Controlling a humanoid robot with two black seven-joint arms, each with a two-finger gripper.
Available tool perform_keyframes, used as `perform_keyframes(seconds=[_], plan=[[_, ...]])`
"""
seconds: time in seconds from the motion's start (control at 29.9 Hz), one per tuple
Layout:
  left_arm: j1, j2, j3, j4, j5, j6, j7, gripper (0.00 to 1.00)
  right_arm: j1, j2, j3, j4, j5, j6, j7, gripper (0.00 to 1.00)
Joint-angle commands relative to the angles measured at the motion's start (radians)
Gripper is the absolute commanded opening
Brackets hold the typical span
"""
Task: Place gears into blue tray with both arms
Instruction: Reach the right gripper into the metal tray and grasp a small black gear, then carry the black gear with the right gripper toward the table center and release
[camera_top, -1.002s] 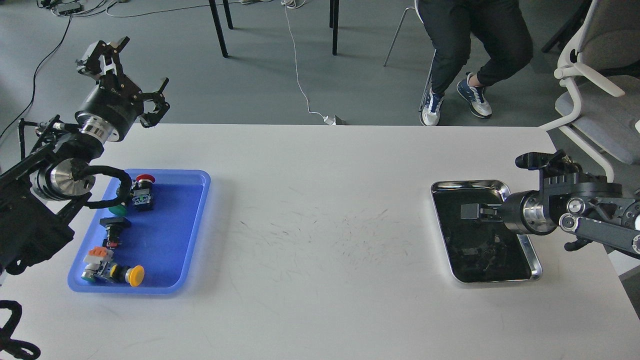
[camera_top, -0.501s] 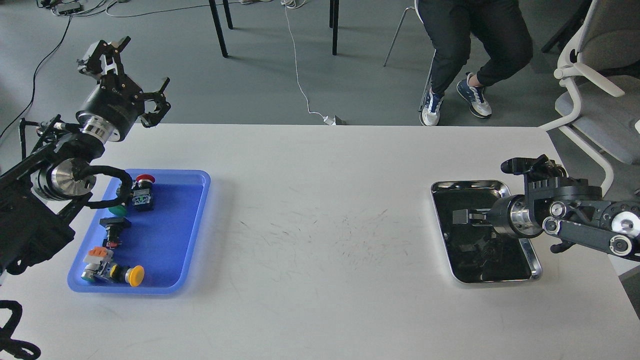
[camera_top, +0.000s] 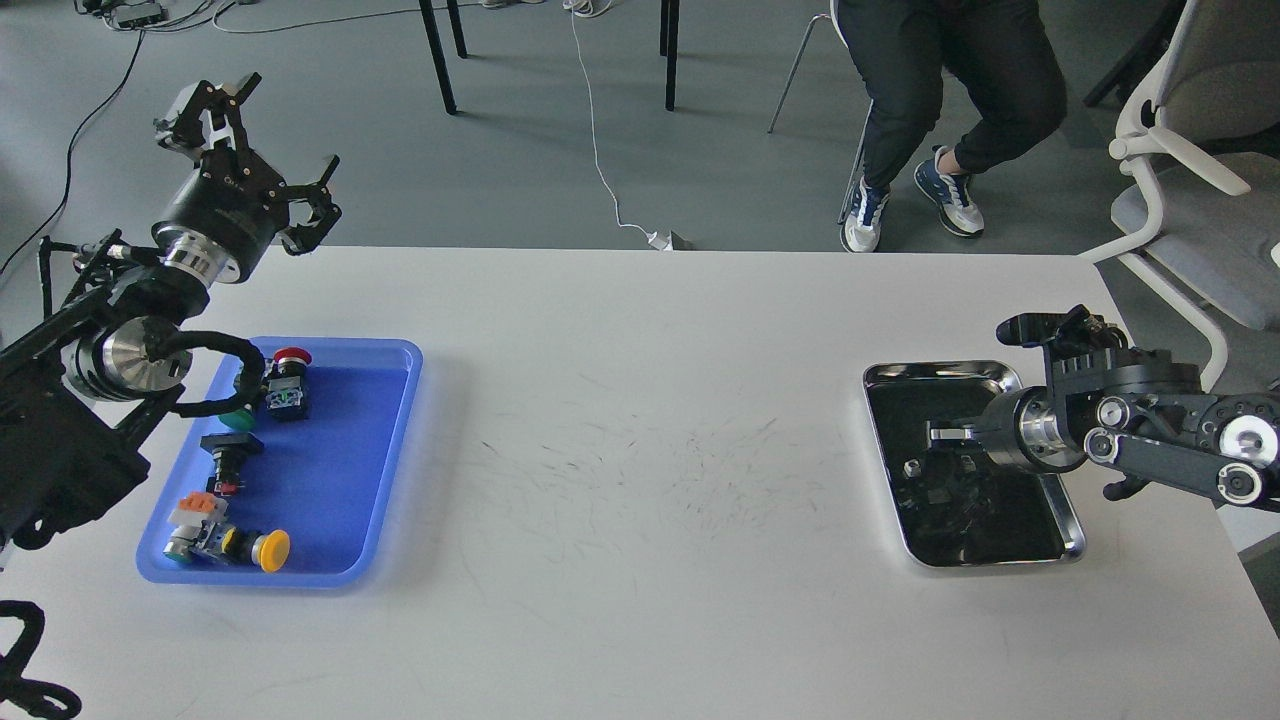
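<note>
A wide bare stretch of white table (camera_top: 640, 420) separates the blue tray (camera_top: 345, 480) near the left edge from the steel tray (camera_top: 1070, 520) near the right. The left gripper (camera_top: 262, 160) hangs spread, empty, beyond the blue tray. The right gripper (camera_top: 940, 434), its grip unreadable, reaches over the steel tray, where a small gear (camera_top: 911, 467) lies just below its tip.

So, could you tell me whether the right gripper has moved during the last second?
Yes. The right gripper has moved down, closer to the steel tray.
</note>
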Motion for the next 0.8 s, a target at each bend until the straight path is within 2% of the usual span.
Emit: perform_keyframes(seconds=[0.0, 0.03, 0.43, 0.67, 0.77], plan=[[0.0, 0.0, 0.0, 0.0, 0.0, 0.0, 0.0, 0.99, 0.013, -0.004, -0.001, 0.002, 0.0, 0.021, -0.001, 0.04], [0.0, 0.0, 0.0, 0.0, 0.0, 0.0, 0.0, 0.99, 0.016, -0.004, -0.001, 0.002, 0.0, 0.023, -0.001, 0.01], [0.0, 0.002, 0.0, 0.0, 0.0, 0.0, 0.0, 0.99, 0.09, -0.018, -0.001, 0.021, 0.011, 0.024, -0.001, 0.02], [0.0, 0.002, 0.0, 0.0, 0.0, 0.001, 0.0, 0.99, 0.199, -0.027, 0.005, 0.1, 0.025, 0.013, -0.001, 0.02], [0.0, 0.002, 0.0, 0.0, 0.0, 0.001, 0.0, 0.99, 0.236, -0.012, 0.011, 0.137, 0.083, 0.007, 0.016, 0.01]])
